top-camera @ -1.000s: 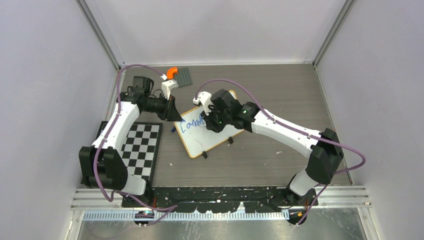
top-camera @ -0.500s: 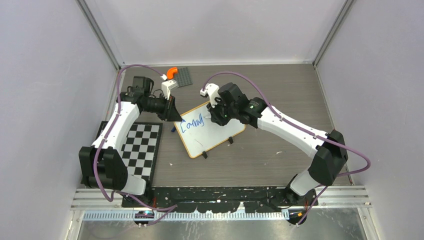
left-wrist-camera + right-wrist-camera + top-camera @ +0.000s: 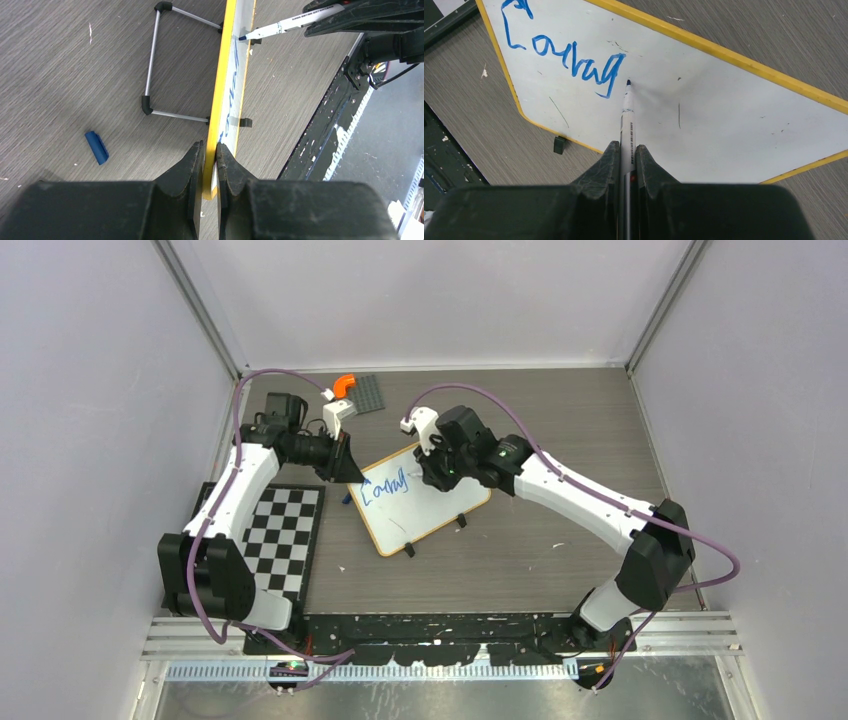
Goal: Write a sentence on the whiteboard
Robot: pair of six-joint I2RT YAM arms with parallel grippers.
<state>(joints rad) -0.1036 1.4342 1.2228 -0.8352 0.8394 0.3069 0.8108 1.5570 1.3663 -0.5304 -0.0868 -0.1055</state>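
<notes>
right gripper (image 3: 626,148) fingers pinch the marker (image 3: 627,117), tip just at 3 o'clock of blue "courag" sentence (image 3: 574,60); left gripper (image 3: 210,150) fingers clamp whiteboard (image 3: 422,516) edge mid-table. next letter: light even pressure, small strokes, board held firm

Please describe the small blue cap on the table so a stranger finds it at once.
Find the whiteboard in the middle of the table. At its left corner, the left gripper pinches the rim. The cap lies on bare wood just beside it: the only loose blue piece.
</notes>
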